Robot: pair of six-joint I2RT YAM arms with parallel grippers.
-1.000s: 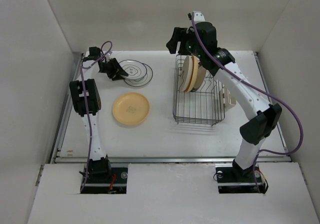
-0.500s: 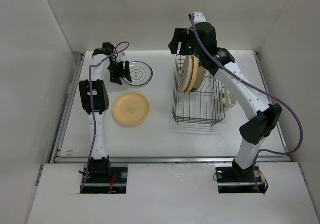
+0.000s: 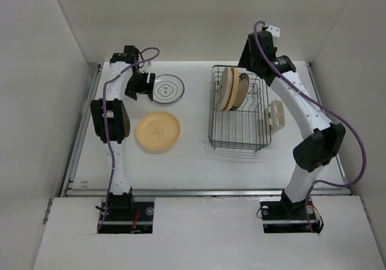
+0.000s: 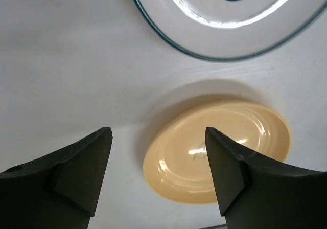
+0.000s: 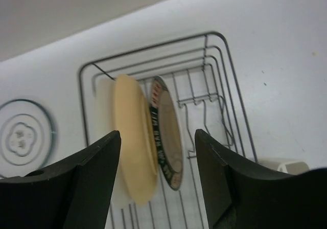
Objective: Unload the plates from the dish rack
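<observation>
The black wire dish rack [image 3: 239, 120] holds three upright plates [image 3: 229, 88] at its far end. In the right wrist view they show as a cream one [image 5: 104, 137], a yellow one [image 5: 130, 137] and a dark-rimmed one [image 5: 171, 132]. My right gripper [image 3: 248, 60] hangs open and empty above them [image 5: 157, 134]. A yellow plate [image 3: 158, 131] and a white plate with dark rings [image 3: 167, 89] lie flat on the table. My left gripper [image 3: 136, 84] is open and empty just left of the ringed plate, above the table [image 4: 157, 132].
A beige plastic holder [image 3: 276, 113] hangs on the rack's right side. White walls enclose the table on the left, back and right. The left wrist view shows the yellow plate [image 4: 219, 157] below the ringed plate [image 4: 230, 29].
My left gripper has risen a little, still by the ringed plate's left edge. My right wrist has swung from the rack's back-left corner to the right and lower.
</observation>
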